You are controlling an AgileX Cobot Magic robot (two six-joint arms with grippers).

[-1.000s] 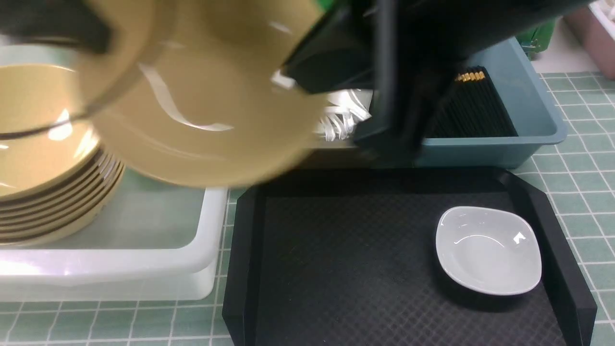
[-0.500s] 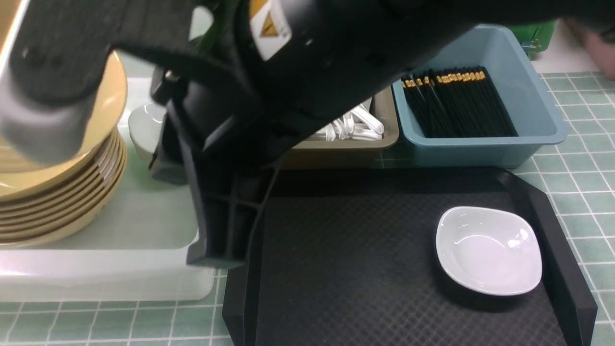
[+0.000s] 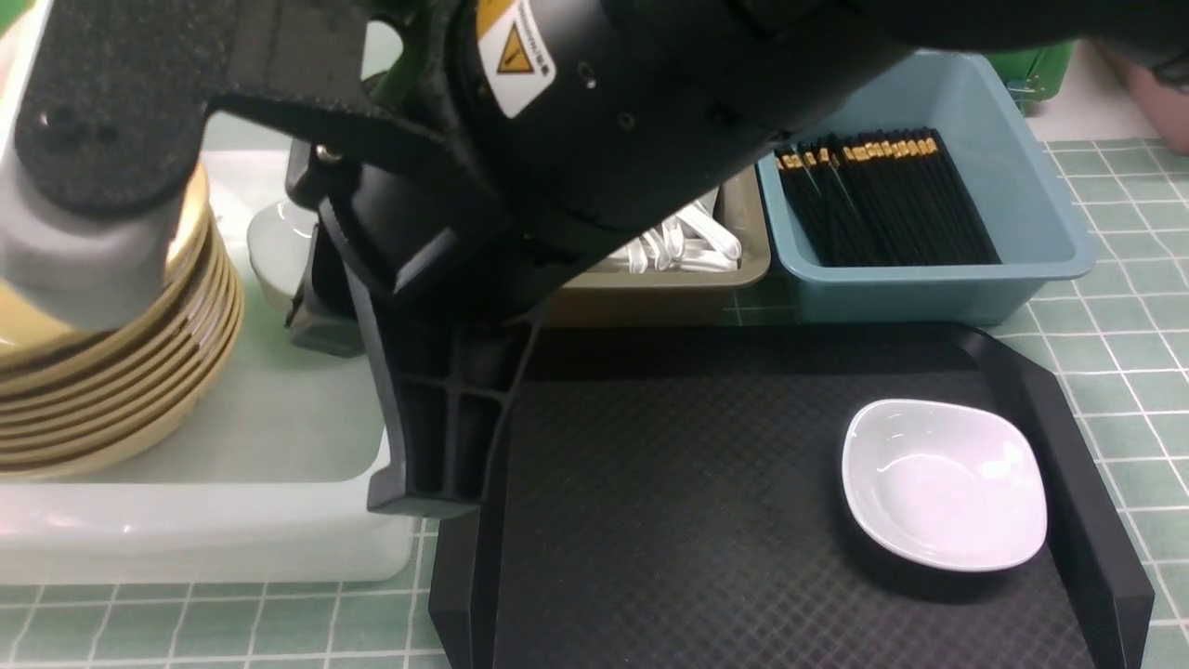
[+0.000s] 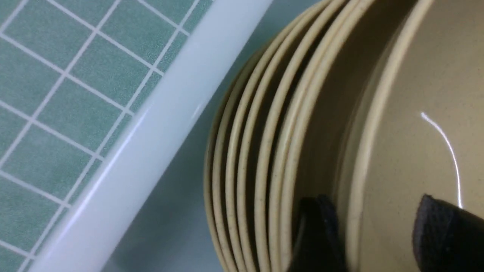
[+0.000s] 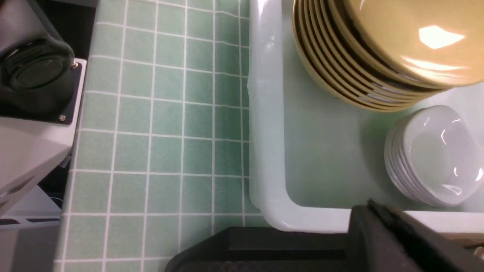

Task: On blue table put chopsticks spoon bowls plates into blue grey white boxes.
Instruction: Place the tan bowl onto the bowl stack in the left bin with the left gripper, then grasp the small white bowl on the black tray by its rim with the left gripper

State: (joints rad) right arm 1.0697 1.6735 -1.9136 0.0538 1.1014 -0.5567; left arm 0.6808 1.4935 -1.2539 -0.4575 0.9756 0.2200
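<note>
Several yellow plates (image 3: 111,390) are stacked in the white box (image 3: 186,530). My left gripper (image 4: 378,234) is open astride the top plate (image 4: 416,94): one finger sits outside its rim, the other inside, and both stand off it. A stack of white bowls (image 5: 431,158) sits beside the plates. Another white bowl (image 3: 943,483) lies on the black tray (image 3: 669,520). My right gripper (image 5: 372,209) is shut and empty, hanging over the white box's near corner by the tray. Black chopsticks (image 3: 882,195) fill the blue box (image 3: 1031,204). White spoons (image 3: 683,246) lie in the grey box (image 3: 743,269).
My right arm (image 3: 604,121) crosses the front view and hides much of the grey box and the back of the white box. Green tiled cloth (image 3: 1143,307) covers the table around the boxes. A robot base (image 5: 34,94) stands beyond the cloth's edge.
The yellow plate that was held in the air now rests on the stack, and my left gripper has opened off its rim. My right arm has swung left across the front view.
</note>
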